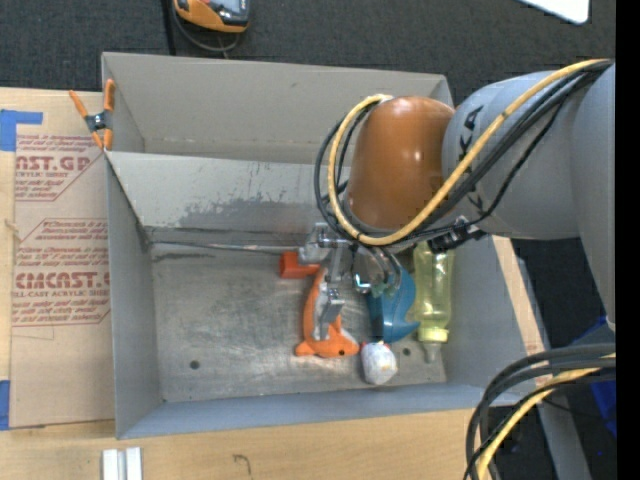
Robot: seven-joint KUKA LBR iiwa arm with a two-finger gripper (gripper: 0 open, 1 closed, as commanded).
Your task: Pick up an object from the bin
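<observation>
Claw [328, 308] at the orange toy [335, 346], grip impossible to tell; a straight lift should clear the blue cup [398, 313] beside the toy.

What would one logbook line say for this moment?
hand: low over orange toy | neighbours: blue piece, yellow bottle, whitish ball

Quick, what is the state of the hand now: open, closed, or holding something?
Hand: cannot be told; it is low at the orange toy.
</observation>
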